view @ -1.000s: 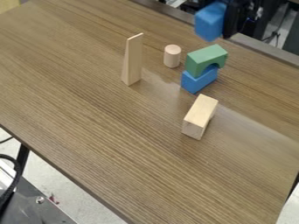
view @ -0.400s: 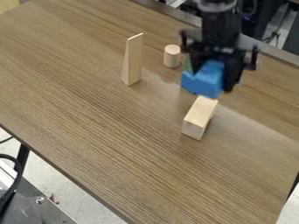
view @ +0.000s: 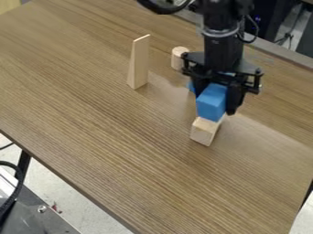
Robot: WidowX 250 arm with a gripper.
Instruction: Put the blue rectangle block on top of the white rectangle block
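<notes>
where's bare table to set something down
The table is bare picture-left of the wedge and from the pale block down to the near edge. It's crowded around the tool, its blue block, the pale block and the cylinder.

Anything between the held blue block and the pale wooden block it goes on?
Nothing visible between held blue block and pale block. Other blue piece, partly hidden, sits behind, out of the gap. Contact: can't tell.

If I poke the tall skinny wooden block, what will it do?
The tall block would probably tip, being tall on a small base. It looks like solid wood, so it likely won't bend. Its flat sides suggest it won't roll.
</notes>
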